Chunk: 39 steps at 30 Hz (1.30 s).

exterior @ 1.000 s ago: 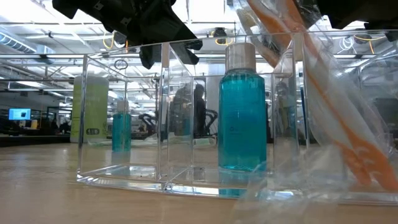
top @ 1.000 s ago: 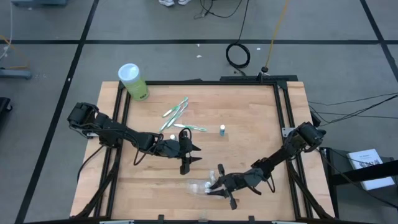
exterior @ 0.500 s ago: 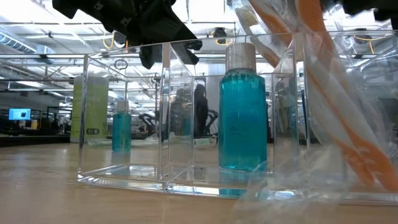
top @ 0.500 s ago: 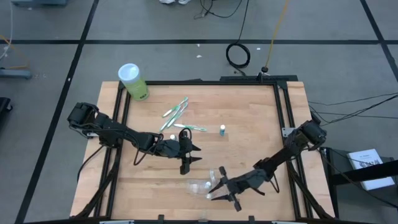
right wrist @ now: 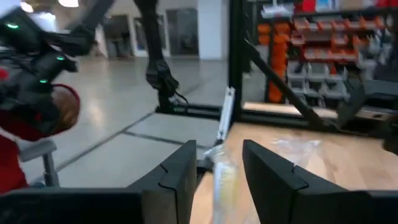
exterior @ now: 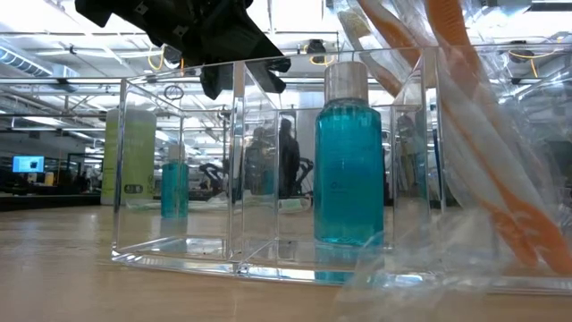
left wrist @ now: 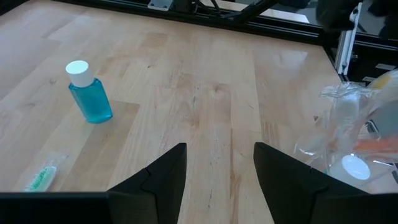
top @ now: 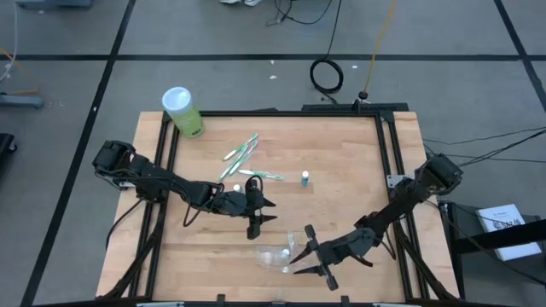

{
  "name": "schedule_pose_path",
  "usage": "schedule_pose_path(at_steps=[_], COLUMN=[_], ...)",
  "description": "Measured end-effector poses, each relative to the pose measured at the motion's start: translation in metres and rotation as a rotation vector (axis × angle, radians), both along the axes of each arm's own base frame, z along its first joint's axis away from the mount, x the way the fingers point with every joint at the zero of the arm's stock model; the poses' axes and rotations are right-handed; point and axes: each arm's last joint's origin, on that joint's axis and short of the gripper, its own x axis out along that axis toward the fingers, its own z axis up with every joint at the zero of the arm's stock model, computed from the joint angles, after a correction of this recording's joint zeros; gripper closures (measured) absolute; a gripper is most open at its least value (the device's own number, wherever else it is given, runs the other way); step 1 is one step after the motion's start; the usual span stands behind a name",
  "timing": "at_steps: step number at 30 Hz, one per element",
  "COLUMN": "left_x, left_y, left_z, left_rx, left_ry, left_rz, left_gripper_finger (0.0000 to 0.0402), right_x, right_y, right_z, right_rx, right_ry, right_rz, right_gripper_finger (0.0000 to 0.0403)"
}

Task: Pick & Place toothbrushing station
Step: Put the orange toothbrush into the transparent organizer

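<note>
High view: A wooden table [top: 341, 153] is seen from above. The left gripper [top: 259, 213] is positioned near the table's middle, its jaws spread apart with nothing between them. The right gripper [top: 309, 254] is located near the front edge, jaws parted and empty, just beside a clear acrylic organiser [top: 275, 256], which stands on the wood. Green-white toothbrushes [top: 241, 152] are scattered toward the back, and one more [top: 266, 176] lies beside the left gripper. A small blue tube [top: 304, 178] with a white cap stands apart, right of the brushes. A green canister [top: 182, 112] is noted at the back left corner.

Low view: A clear acrylic organiser [exterior: 268, 161] with compartments fills the frame; a blue bottle [exterior: 349, 170] with a silver cap is seen through it. The crinkled pouch [exterior: 500, 197] is seen at the right with an orange-handled brush [exterior: 483, 152] inside. Dark parts of an arm [exterior: 197, 36] hang above.

Left wrist view: Both dark fingers [left wrist: 155, 180] are seen set apart, empty. The blue tube [left wrist: 89, 93] stands upright on the wood; the organiser stands off to one side, with a white cap [left wrist: 356, 167] visible in it.

Right wrist view: The fingers [right wrist: 177, 177] are seen parted, with the pouch [right wrist: 224, 174] lying between and beyond them; contact cannot be told.
</note>
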Motion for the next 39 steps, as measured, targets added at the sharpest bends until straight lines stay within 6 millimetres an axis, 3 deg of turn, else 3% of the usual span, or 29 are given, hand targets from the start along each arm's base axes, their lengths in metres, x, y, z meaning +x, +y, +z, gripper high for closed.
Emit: schedule_pose_path(at_steps=[7,11,15,21,29,39], left_x=[0.000,0.000,0.000,0.000,0.000,0.000], left_y=[0.000,0.000,0.000,0.000,0.001,0.001], left_z=[0.000,0.001,0.001,0.001,0.000,0.000], left_rx=[-0.002,-0.004,-0.003,-0.004,-0.002,-0.001], left_ry=[-0.001,-0.007,-0.006,-0.005,-0.004,-0.003], left_rz=[0.001,0.001,0.001,0.002,0.010,0.010], left_gripper_finger=[0.0206,0.0206,0.0206,0.0206,0.0206,0.0206], right_x=[0.021,0.027,0.030,0.041,0.055,0.035], right_y=[0.020,0.025,0.026,0.023,0.026,0.025], right_z=[0.043,0.069,0.080,0.061,0.031,0.038], right_rx=[-0.204,-0.218,-0.195,-0.221,-0.256,-0.361], right_ry=[0.233,0.240,0.224,0.288,0.351,0.414], right_rz=[0.014,0.017,0.102,0.085,0.074,-0.138], right_gripper_finger=[0.0323,0.0342,0.0360,0.0399,0.0402,0.0402])
